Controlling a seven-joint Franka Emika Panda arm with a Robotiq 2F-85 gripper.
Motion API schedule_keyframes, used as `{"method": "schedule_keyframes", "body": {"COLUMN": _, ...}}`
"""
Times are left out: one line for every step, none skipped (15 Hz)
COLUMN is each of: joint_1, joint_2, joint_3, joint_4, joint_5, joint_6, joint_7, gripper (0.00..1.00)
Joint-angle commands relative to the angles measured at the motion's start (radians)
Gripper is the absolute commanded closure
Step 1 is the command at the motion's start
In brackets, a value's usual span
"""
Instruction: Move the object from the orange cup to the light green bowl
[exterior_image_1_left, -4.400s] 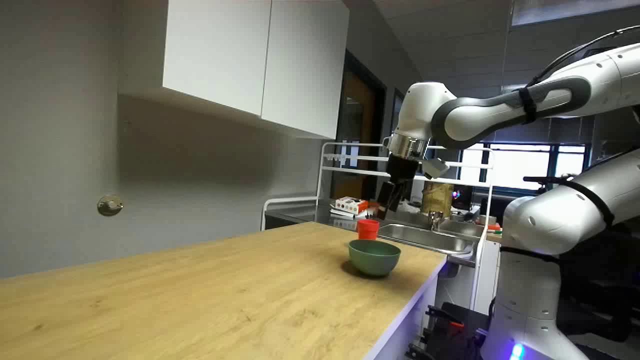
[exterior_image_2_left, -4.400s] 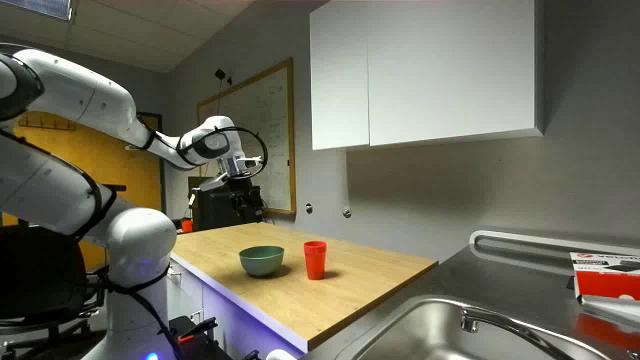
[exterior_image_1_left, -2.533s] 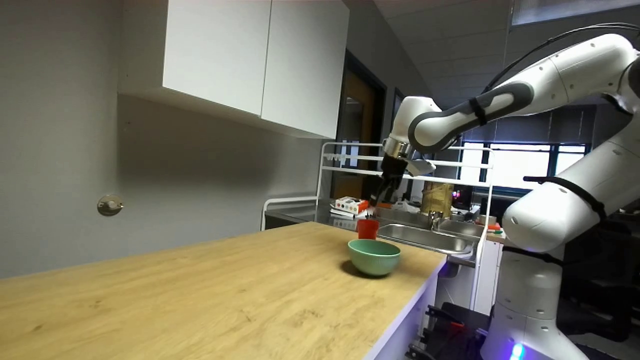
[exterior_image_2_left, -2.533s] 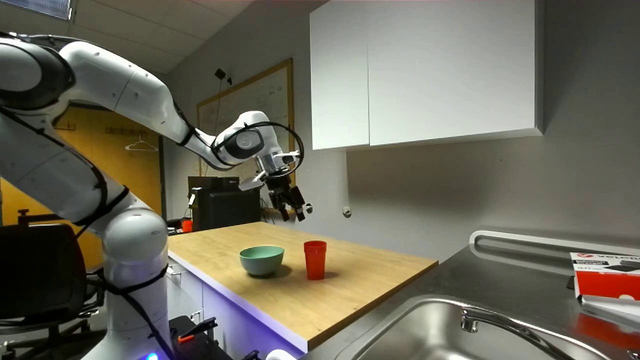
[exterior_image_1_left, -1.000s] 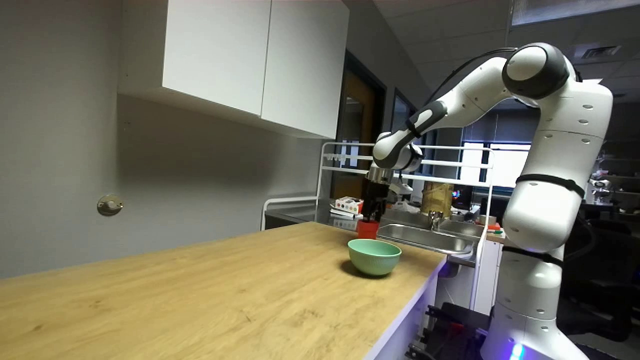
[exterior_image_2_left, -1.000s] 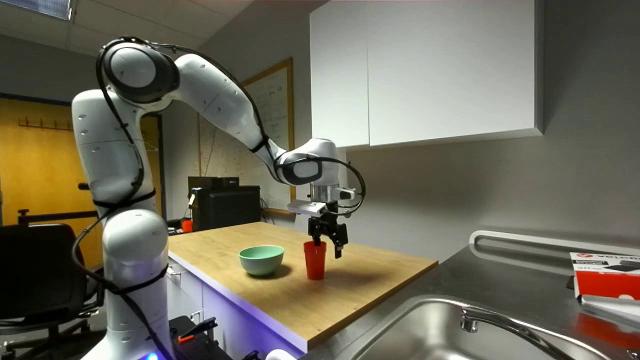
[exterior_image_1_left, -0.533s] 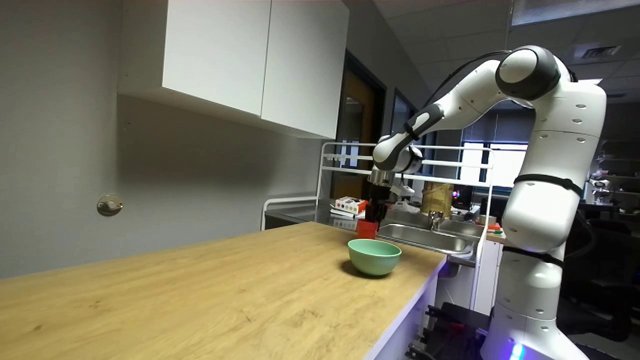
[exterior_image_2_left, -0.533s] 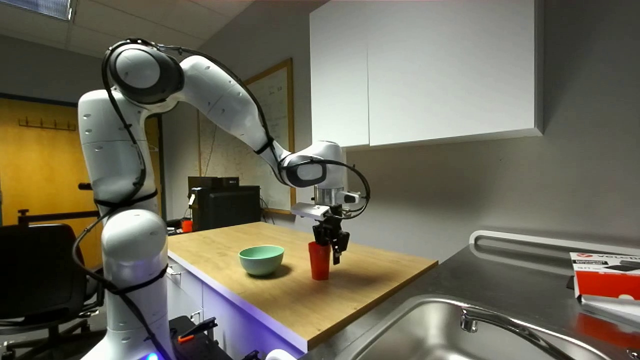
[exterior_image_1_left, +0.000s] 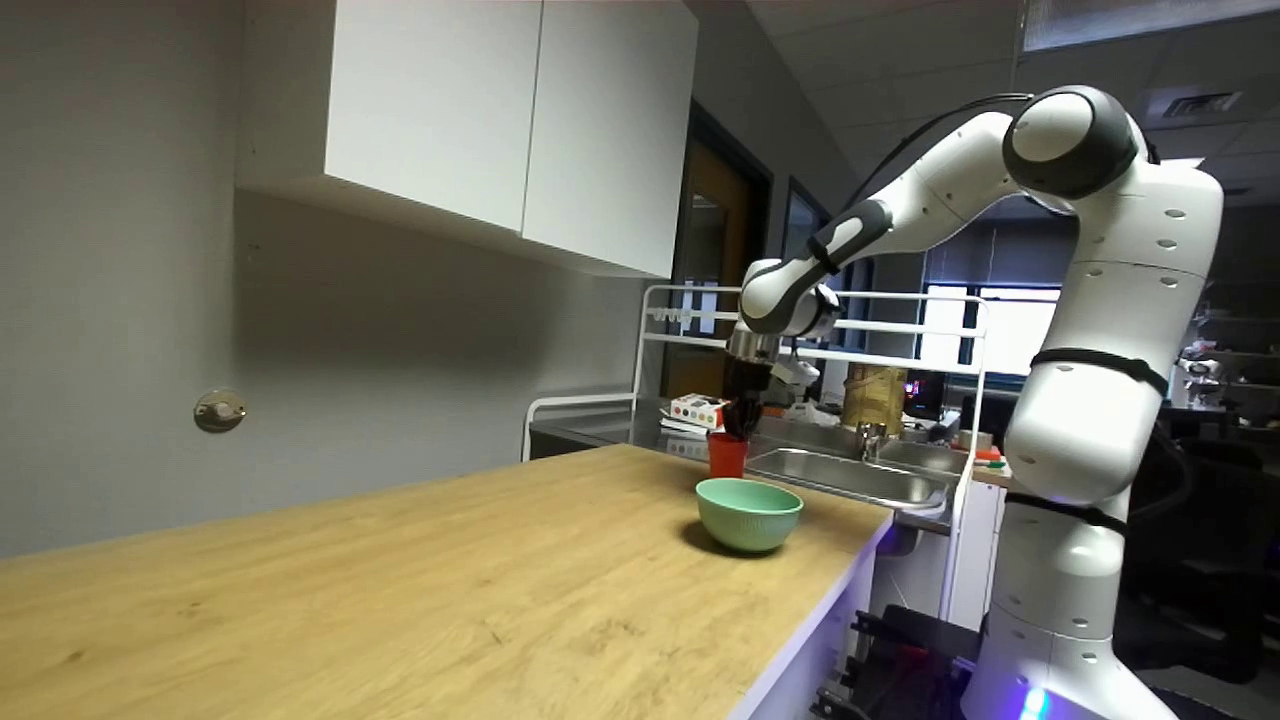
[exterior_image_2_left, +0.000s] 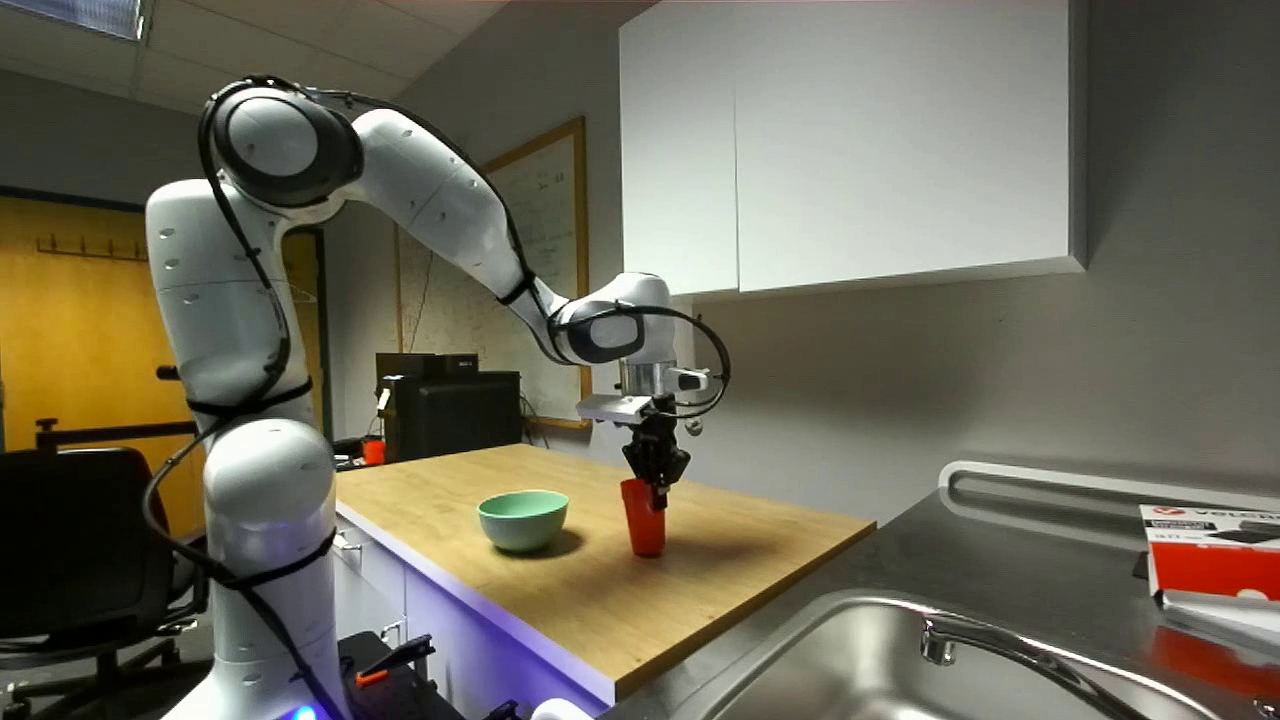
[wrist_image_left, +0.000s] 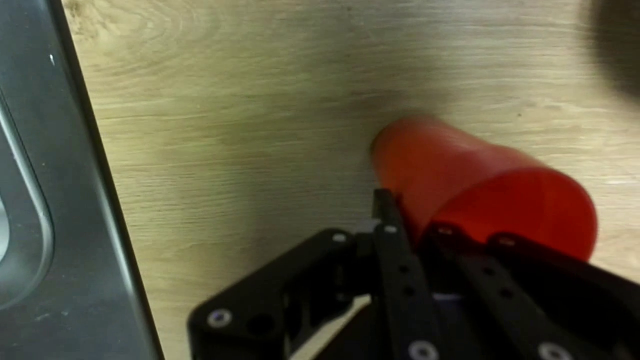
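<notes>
So, going left to right in an exterior view, you've got a black office chair (exterior_image_2_left: 80, 560) in front of a yellow-orange door (exterior_image_2_left: 75, 320), then the white arm (exterior_image_2_left: 445, 200) bending up and over the wooden counter (exterior_image_2_left: 430, 478). Next along is the light green bowl (exterior_image_2_left: 522, 528), sitting upright on the wood. Just past that, near it but not touching, is the orange cup (exterior_image_2_left: 646, 530), leaning a bit with its rim tipped toward the bowl's side; can't tell if its base touches the counter. The gripper (exterior_image_2_left: 652, 487) is on it from above, pretty narrow, and in the wrist view one finger (wrist_image_left: 387, 214) is outside the cup while the other goes in past the rim, so it's got the cup pinched by its side. The inside's partly blocked there, so I can't tell what's in it. White cabinets (exterior_image_2_left: 900, 150) hang high up around there, and further over there's the steel sink (exterior_image_2_left: 850, 660) with its faucet (exterior_image_2_left: 1003, 646), then a red and white box (exterior_image_2_left: 1215, 562) way out at the right edge.
</notes>
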Motion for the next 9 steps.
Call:
{"method": "schedule_keyframes", "body": {"joint_1": 0.011, "joint_2": -0.064, "joint_3": 0.055, "joint_4": -0.026, "joint_5": -0.070, "joint_6": -0.007, "joint_7": 0.113, "gripper": 0.97}}
{"method": "schedule_keyframes", "body": {"joint_1": 0.012, "joint_2": -0.082, "joint_3": 0.071, "joint_4": -0.037, "joint_5": -0.097, "joint_6": -0.007, "joint_7": 0.147, "gripper": 0.97}}
{"method": "schedule_keyframes", "body": {"joint_1": 0.013, "joint_2": -0.103, "joint_3": 0.086, "joint_4": -0.050, "joint_5": -0.127, "joint_6": -0.006, "joint_7": 0.180, "gripper": 0.97}}
{"method": "schedule_keyframes", "body": {"joint_1": 0.010, "joint_2": -0.127, "joint_3": 0.103, "joint_4": -0.068, "joint_5": -0.167, "joint_6": -0.002, "joint_7": 0.224, "gripper": 0.97}}
{"method": "schedule_keyframes", "body": {"joint_1": 0.008, "joint_2": -0.154, "joint_3": 0.118, "joint_4": -0.087, "joint_5": -0.199, "joint_6": -0.001, "joint_7": 0.259, "gripper": 0.97}}
{"method": "schedule_keyframes", "body": {"joint_1": 0.002, "joint_2": -0.180, "joint_3": 0.135, "joint_4": -0.109, "joint_5": -0.242, "joint_6": 0.001, "joint_7": 0.306, "gripper": 0.97}}
{"method": "schedule_keyframes", "body": {"joint_1": 0.000, "joint_2": -0.210, "joint_3": 0.150, "joint_4": -0.129, "joint_5": -0.270, "joint_6": -0.008, "joint_7": 0.339, "gripper": 0.97}}
{"method": "schedule_keyframes", "body": {"joint_1": -0.003, "joint_2": -0.241, "joint_3": 0.166, "joint_4": -0.153, "joint_5": -0.299, "joint_6": -0.016, "joint_7": 0.376, "gripper": 0.97}}
{"method": "schedule_keyframes", "body": {"joint_1": -0.004, "joint_2": -0.274, "joint_3": 0.181, "joint_4": -0.177, "joint_5": -0.319, "joint_6": -0.027, "joint_7": 0.403, "gripper": 0.97}}
